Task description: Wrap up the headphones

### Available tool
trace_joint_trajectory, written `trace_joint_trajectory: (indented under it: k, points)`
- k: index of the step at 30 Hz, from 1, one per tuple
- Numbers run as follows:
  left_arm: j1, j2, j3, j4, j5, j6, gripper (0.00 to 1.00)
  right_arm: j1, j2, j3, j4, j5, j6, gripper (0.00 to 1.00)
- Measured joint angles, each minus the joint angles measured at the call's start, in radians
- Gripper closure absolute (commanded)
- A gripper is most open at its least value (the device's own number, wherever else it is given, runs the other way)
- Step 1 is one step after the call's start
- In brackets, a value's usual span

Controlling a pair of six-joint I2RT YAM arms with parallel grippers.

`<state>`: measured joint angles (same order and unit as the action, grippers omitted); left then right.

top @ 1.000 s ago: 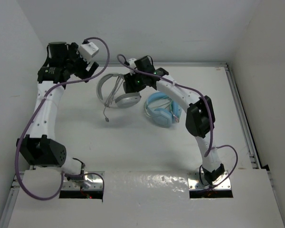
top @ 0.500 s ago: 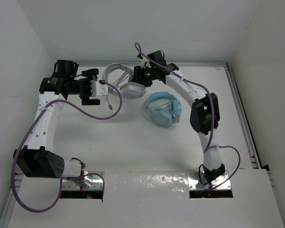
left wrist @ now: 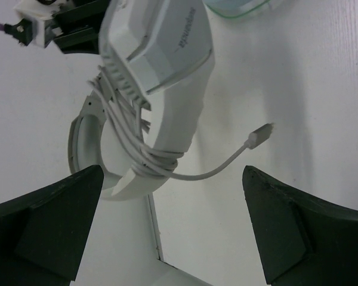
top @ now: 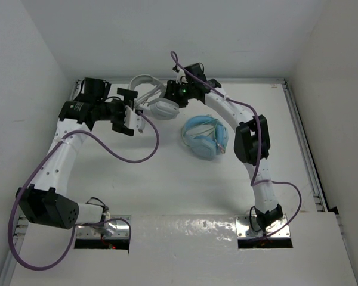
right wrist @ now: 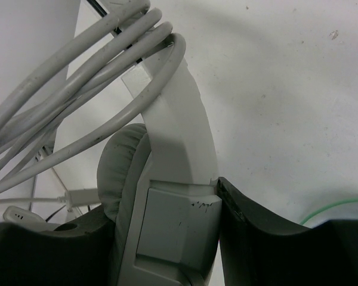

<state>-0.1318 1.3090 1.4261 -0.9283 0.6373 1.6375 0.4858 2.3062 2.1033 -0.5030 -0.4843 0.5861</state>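
Two claws, right claw [right wrist: 167,235] gripping headphones [left wrist: 174,89], left claw [left wrist: 172,174] spread wide, empty

Blue headphones [top: 204,138] crowd right of white headphones [top: 163,109]; back wall [top: 238,42] near behind; table [top: 167,179] open frontward.

- Even, diffuse white light fills the enclosure in the overhead view; the table [top: 167,179] reads bright, while the left wall falls a shade greyer.
- Shadows under both arms are faint and soft-edged.
- Glare streaks the glossy near panel [top: 185,229] between the arm bases.
- In the left wrist view, a soft grey shadow lies to the right of the headphones [left wrist: 167,89].
- The left gripper [left wrist: 173,179] shows its fingers [left wrist: 42,226] as dark, blurred wedges in the near corners.
- In the right wrist view, the grey cable [right wrist: 77,59] looms close and slightly soft; the fingers [right wrist: 274,244] of the right gripper [right wrist: 167,238] go near-black, detail lost.
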Motion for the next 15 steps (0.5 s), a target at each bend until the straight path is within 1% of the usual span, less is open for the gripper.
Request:
trace_joint_trajectory:
  k: [7,15]
  points:
    - [-0.033,0.057,-0.007,0.017,-0.070,0.111,0.00,0.000,0.000,-0.014,0.032,-0.029,0.022,1.00]
    - [-0.044,0.099,-0.008,0.079,-0.148,0.156,0.01,0.002,0.000,-0.033,0.041,-0.050,0.024,1.00]
